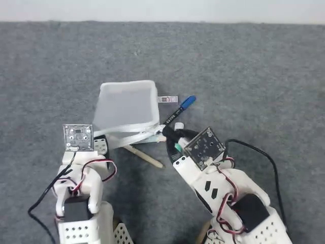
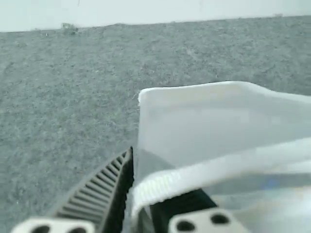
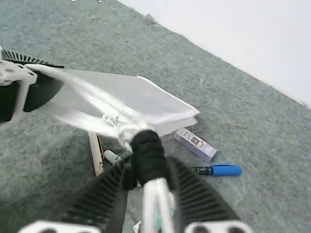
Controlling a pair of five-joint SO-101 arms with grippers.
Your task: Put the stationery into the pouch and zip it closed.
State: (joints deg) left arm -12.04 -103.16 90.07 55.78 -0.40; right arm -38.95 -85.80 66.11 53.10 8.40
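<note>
A white translucent pouch (image 1: 127, 104) lies mid-table with its zipper edge facing the arms. My left gripper (image 1: 103, 145) is shut on the pouch's near-left corner; in the left wrist view the zipper strip (image 2: 160, 187) runs between its jaws. My right gripper (image 1: 168, 133) is slightly open at the pouch's (image 3: 131, 97) black zipper pull at the near-right corner. A blue-capped pen (image 1: 184, 105) and a small box (image 1: 167, 99) lie on the carpet just right of the pouch. A wooden stick (image 1: 144, 155) lies under the pouch's front edge.
Grey carpet (image 1: 254, 76) covers the table, with open room to the right and behind the pouch. A white wall (image 1: 162, 10) borders the far side. Cables (image 1: 264, 157) trail from the right arm.
</note>
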